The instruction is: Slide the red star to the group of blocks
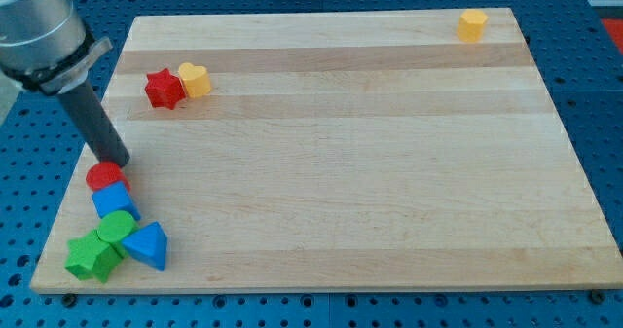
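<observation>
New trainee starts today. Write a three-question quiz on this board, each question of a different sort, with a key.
1. True or false: the red star touches the yellow heart.
2. Which block is nearest my tip? A the red cylinder; B the yellow hexagon; C the blue triangle.
3. Fill in: the group of blocks, with the blue cube, green cylinder and green star, lies at the view's bottom ____ corner of the board.

Key: 1 true. 2 A; the tip is right above the red cylinder. 3 left.
</observation>
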Tool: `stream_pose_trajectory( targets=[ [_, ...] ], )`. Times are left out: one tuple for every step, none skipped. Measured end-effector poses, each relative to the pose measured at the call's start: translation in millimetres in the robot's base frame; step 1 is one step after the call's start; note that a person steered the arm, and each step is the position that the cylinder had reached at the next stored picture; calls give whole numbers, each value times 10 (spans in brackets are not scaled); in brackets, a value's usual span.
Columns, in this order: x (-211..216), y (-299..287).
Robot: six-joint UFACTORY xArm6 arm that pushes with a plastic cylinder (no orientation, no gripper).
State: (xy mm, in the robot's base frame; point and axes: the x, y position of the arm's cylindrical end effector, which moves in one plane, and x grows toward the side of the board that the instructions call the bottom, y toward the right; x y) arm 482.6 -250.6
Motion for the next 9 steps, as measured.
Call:
stream_pose_trajectory(
  targets=[
    [62,0],
    [-259,-17],
    [-800,-85],
    [-1380,-133],
    [-1907,-134],
    [-1907,7],
    [-1686,55],
    [-1647,59],
    [-1357,146]
  ],
)
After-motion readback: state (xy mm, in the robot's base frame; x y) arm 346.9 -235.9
